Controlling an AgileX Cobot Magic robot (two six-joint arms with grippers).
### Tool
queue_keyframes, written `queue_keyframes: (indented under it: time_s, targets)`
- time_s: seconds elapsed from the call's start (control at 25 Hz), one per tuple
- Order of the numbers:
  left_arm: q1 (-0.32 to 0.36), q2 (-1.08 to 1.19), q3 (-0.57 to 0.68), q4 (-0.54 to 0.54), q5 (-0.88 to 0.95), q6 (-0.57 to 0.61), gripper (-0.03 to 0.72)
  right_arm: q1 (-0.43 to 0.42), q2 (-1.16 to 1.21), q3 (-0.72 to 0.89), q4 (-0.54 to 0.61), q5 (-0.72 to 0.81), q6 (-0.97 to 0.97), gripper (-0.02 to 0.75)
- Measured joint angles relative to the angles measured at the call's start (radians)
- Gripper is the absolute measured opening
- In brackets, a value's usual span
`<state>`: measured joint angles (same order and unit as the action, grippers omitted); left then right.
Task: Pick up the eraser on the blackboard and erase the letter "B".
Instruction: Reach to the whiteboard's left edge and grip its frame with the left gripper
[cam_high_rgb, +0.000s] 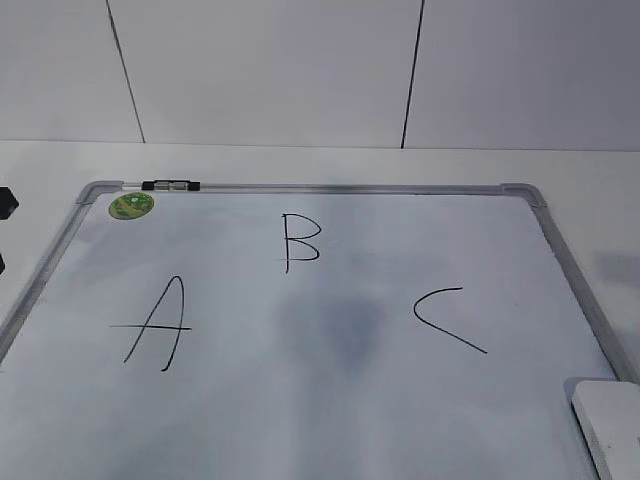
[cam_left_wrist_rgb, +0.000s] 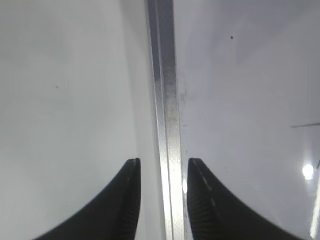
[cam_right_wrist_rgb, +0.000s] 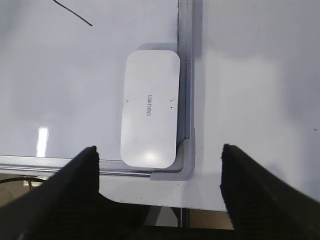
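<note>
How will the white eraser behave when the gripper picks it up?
The eraser looks like a rigid plastic block, so it should not bend. Its smooth glossy top may slip. Flat and low, it probably will not roll or tip. The right gripper hangs open above it.

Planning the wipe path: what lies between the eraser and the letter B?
In the exterior view, the letter C lies between eraser and letter B; otherwise bare blackboard.

The eraser (cam_right_wrist_rgb: 150, 109) lies on the blackboard (cam_high_rgb: 330, 400), in its near right corner.

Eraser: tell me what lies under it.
The eraser lies flat on the blackboard, in its corner against the frame. The surface beneath it, and its underside, are covered.
</note>
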<state>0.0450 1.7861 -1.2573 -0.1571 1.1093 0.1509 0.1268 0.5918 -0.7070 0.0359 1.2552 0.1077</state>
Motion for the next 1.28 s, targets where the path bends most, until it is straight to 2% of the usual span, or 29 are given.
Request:
queue_keyframes:
  time_s: [0.52, 1.28]
  targets:
    - [0.000, 0.106, -0.023, 0.018, -0.060, 0.000, 0.240, 0.000, 0.000, -0.001, 0.004, 0.000, 0.002, 0.593]
    - [-0.002, 0.127, -0.029, -0.002, -0.097, 0.003, 0.240, 0.000, 0.000, -0.001, 0.019, 0.000, 0.002, 0.593]
